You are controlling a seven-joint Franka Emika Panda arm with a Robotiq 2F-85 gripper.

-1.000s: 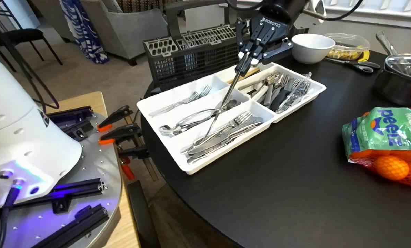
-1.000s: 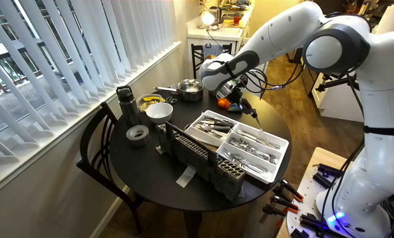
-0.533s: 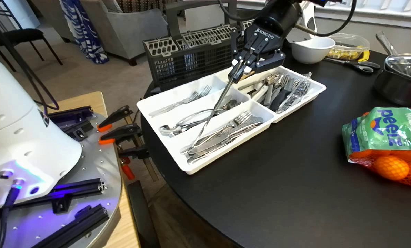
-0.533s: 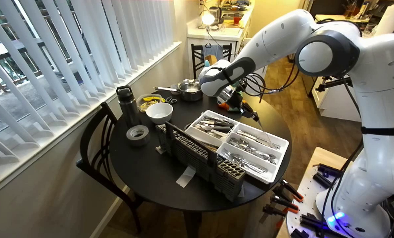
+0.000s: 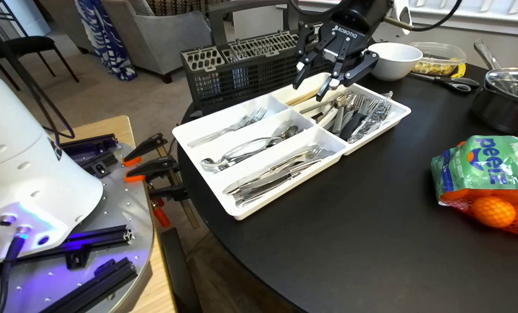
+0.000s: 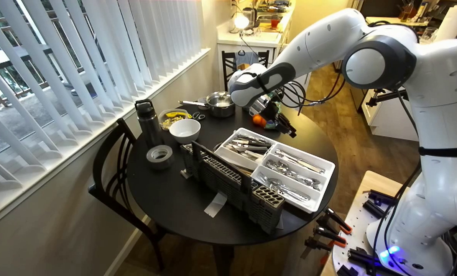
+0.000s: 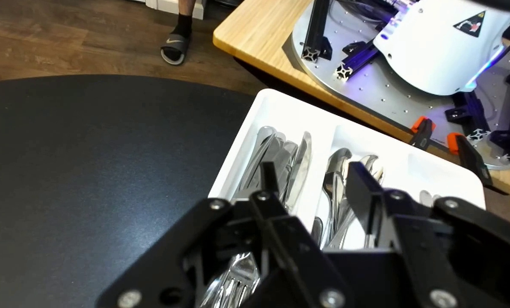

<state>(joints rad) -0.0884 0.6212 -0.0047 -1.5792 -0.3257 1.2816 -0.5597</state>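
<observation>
My gripper [image 5: 309, 91] is open and empty above the white divided cutlery tray [image 5: 217, 119]. It shows end-on in another exterior view [image 6: 291, 133]. In the wrist view its two fingers [image 7: 312, 173] stand apart over the divider between two compartments. Metal knives [image 5: 263, 182] and a fork lie flat in the compartment along the tray's table side. A knife [image 7: 300, 167] lies beside the divider in the wrist view. Spoons [image 5: 246, 150] lie in the middle compartment, and forks [image 5: 233, 128] in the far one. Mixed cutlery [image 5: 354, 113] and wooden sticks [image 5: 302, 98] lie in the end sections.
A dark cutlery basket [image 5: 241, 74] stands along the tray's far side. A white bowl [image 5: 393, 61], clear food container [image 5: 435, 65], scissors [image 5: 459, 84], pot [image 5: 506, 102] and mandarin bag [image 5: 489, 174] are on the black table. A tape roll [image 6: 160, 157] and bottle [image 6: 150, 122] stand near the window.
Earlier, my gripper was shut on a long thin metal utensil slanting into the knife compartment. Its fingers have opened, the utensil lies in that compartment, and the arm has pulled back slightly.
</observation>
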